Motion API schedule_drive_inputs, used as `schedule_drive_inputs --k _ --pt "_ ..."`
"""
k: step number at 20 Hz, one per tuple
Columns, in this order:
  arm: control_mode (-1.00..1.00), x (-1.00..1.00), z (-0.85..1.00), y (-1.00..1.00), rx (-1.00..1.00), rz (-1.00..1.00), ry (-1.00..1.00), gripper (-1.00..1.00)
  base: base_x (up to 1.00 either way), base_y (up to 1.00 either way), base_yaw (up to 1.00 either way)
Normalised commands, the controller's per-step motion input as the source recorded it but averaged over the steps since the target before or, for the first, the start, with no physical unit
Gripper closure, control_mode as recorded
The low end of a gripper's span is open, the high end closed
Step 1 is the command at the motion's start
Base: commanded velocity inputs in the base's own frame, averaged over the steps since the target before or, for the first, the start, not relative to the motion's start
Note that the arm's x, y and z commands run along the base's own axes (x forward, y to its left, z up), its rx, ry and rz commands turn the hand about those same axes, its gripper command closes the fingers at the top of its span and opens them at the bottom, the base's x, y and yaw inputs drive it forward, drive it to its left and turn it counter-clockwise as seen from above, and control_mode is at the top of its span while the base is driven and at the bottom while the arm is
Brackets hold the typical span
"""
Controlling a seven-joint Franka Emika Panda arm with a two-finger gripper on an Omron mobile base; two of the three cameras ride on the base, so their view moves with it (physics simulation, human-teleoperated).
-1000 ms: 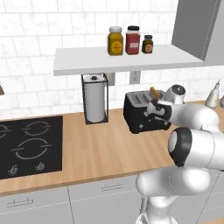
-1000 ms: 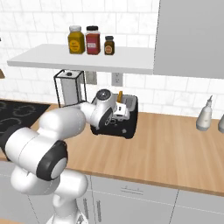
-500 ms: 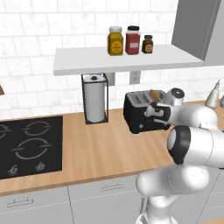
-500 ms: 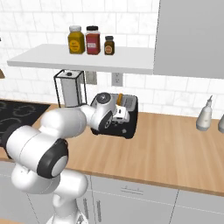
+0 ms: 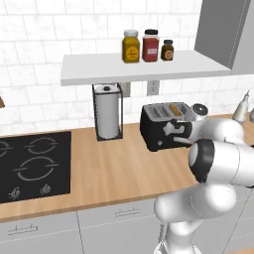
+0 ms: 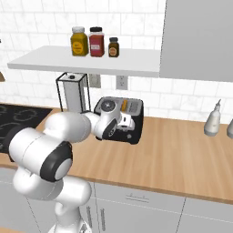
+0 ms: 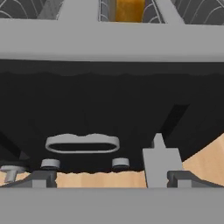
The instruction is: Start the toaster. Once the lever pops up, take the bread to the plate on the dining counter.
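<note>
Against the front face of the toaster (image 5: 161, 126), the gripper (image 5: 174, 133) sits with its jaws spread wide and nothing between them — in the left base view it lies at about 4 o'clock from the toaster's centre, pressed close to the black side wall. From the hand view, the two dark fingertips (image 7: 41, 178) rise at the bottom corners, one at 7 o'clock and one at 5 o'clock, with the toaster's dark face (image 7: 109, 109) spanning the space ahead. A grey oval control (image 7: 82, 143) lies at roughly 7 o'clock from the middle of that view, and a pale grey lever (image 7: 161, 164) stands at 5 o'clock, just beside the right-hand fingertip; whether they touch cannot be told.

At 12 o'clock in the hand view, the bread (image 7: 127, 9) shows as an orange-tan slice down in a slot. In the left base view the bread (image 5: 175, 108) sits in the toaster's top, toward its right end.

Outward from there, the toaster stands on a wood-topped counter (image 5: 114, 168). A paper towel holder (image 5: 107, 111) stands at 9 o'clock from the toaster, near it, and a black cooktop (image 5: 32, 163) lies farther along the same way. Overhead — at 12 o'clock — a white shelf (image 5: 144, 67) carries three jars (image 5: 148, 45).
</note>
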Motion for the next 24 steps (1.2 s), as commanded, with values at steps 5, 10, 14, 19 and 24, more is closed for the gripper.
schedule_drive_inputs --k 5,10,14,19,24 --pt "-1.0 0.0 -0.2 0.0 0.0 0.0 0.0 -1.0 0.0 0.0 0.0" --pt "-1.0 0.0 -0.17 0.0 0.0 0.0 0.0 -1.0 0.0 0.0 0.0" --pt "-1.0 0.0 -0.01 0.0 0.0 0.0 0.0 -1.0 0.0 0.0 0.0" --pt "-1.0 -0.01 0.23 -0.05 0.0 0.0 0.0 -1.0 0.0 0.0 0.0" --pt "-1.0 -0.11 0.32 -0.06 0.0 0.0 0.0 -1.0 0.0 0.0 0.0"
